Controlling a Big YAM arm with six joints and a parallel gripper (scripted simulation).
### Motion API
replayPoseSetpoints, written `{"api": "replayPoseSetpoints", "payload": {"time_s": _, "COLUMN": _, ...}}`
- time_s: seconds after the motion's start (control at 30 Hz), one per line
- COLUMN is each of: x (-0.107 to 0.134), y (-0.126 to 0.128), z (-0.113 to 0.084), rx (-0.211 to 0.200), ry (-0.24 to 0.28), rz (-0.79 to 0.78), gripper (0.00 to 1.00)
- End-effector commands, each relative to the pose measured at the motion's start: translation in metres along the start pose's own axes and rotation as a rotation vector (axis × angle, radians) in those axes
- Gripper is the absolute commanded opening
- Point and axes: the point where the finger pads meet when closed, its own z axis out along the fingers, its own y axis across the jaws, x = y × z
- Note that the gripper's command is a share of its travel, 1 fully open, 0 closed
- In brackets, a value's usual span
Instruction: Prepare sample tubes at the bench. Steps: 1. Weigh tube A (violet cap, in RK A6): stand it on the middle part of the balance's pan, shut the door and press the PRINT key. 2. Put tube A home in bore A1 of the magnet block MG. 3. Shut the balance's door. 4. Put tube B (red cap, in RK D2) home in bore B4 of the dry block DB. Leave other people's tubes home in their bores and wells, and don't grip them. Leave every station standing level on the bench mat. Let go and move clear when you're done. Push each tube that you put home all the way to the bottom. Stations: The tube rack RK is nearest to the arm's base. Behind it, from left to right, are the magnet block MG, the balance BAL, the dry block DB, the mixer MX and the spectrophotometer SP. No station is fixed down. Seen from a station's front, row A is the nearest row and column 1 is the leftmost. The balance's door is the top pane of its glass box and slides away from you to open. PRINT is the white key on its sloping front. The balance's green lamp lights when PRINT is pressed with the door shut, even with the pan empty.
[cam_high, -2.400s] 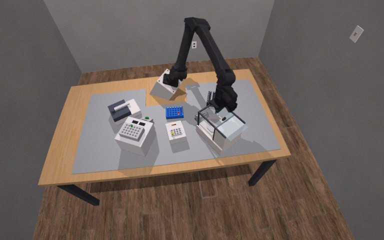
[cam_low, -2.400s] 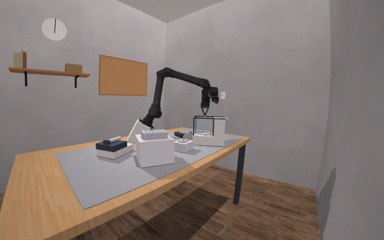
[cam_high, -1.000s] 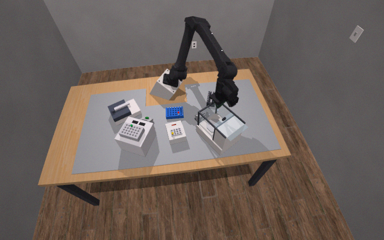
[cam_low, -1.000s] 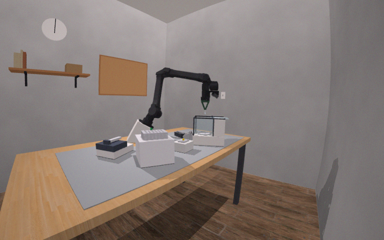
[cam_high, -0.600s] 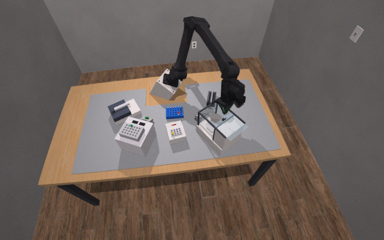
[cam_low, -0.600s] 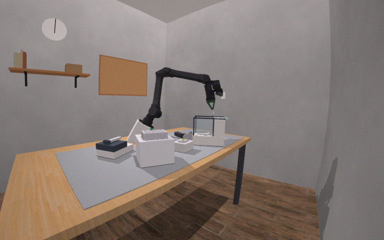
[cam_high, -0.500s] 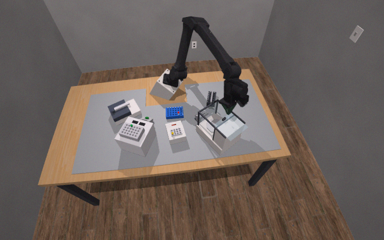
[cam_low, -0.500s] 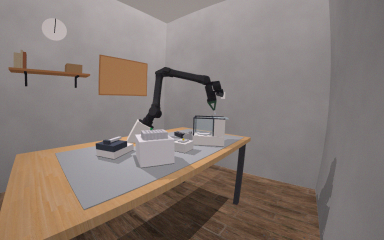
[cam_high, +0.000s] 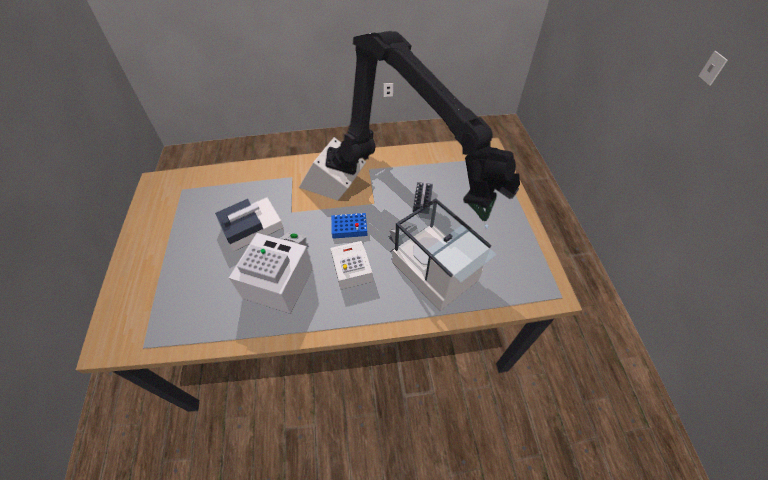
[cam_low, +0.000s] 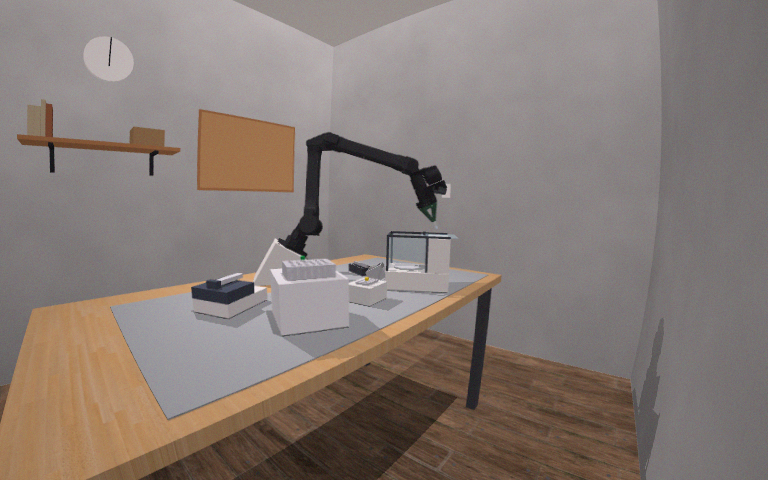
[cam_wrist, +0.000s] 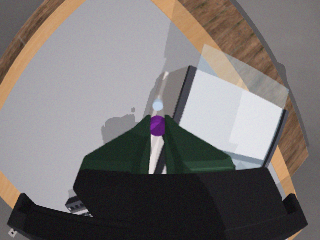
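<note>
The claw (cam_high: 485, 218) (cam_low: 433, 219) (cam_wrist: 157, 121) pinched tube A (cam_high: 485, 225) (cam_low: 436, 226) (cam_wrist: 157, 125) by its violet cap, high beside the balance (cam_high: 419, 278) (cam_low: 419, 281) (cam_wrist: 184, 95), probably to clear its glass walls.

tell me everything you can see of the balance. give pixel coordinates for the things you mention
The balance (cam_high: 464, 285) (cam_low: 417, 281) stands level on the grey bench mat (cam_high: 192, 283) (cam_low: 186, 362). It has a white, plastic-looking base and rear housing, and a dark-framed box with clear, glass-like panes. A pale round pan (cam_high: 420, 254) sits inside; no tube stands on it. The top pane (cam_high: 463, 251) is slid back, leaving the front of the top open. The gripper (cam_high: 484, 212) (cam_low: 431, 213) (cam_wrist: 157, 121) does not touch it.
</note>
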Motion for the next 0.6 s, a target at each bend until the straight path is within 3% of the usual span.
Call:
{"api": "replayPoseSetpoints", "payload": {"time_s": 0.0, "x": 0.018, "y": 0.019, "z": 0.013, "rx": -0.039, "ry": 0.079, "rz": -0.019, "gripper": 0.09}}
{"api": "replayPoseSetpoints", "payload": {"time_s": 0.03, "x": 0.017, "y": 0.026, "z": -0.002, "rx": -0.033, "ry": 0.042, "rz": -0.008, "gripper": 0.09}}
{"api": "replayPoseSetpoints", "payload": {"time_s": 0.17, "x": 0.021, "y": 0.036, "z": 0.002, "rx": -0.030, "ry": 0.015, "rz": -0.012, "gripper": 0.09}}
{"api": "replayPoseSetpoints", "payload": {"time_s": 0.2, "x": 0.034, "y": 0.042, "z": 0.003, "rx": -0.046, "ry": 0.072, "rz": -0.015, "gripper": 0.09}}
{"api": "replayPoseSetpoints", "payload": {"time_s": 0.23, "x": 0.040, "y": 0.048, "z": 0.005, "rx": -0.057, "ry": 0.098, "rz": -0.022, "gripper": 0.09}}
{"api": "replayPoseSetpoints", "payload": {"time_s": 0.37, "x": 0.051, "y": 0.064, "z": 0.010, "rx": -0.056, "ry": 0.071, "rz": -0.024, "gripper": 0.09}}
{"api": "replayPoseSetpoints", "payload": {"time_s": 0.43, "x": 0.074, "y": 0.074, "z": 0.019, "rx": -0.079, "ry": 0.173, "rz": -0.038, "gripper": 0.09}}
{"api": "replayPoseSetpoints", "payload": {"time_s": 0.53, "x": 0.082, "y": 0.089, "z": 0.015, "rx": -0.078, "ry": 0.128, "rz": -0.041, "gripper": 0.09}}
{"api": "replayPoseSetpoints", "payload": {"time_s": 0.57, "x": 0.095, "y": 0.094, "z": 0.015, "rx": -0.088, "ry": 0.184, "rz": -0.052, "gripper": 0.09}}
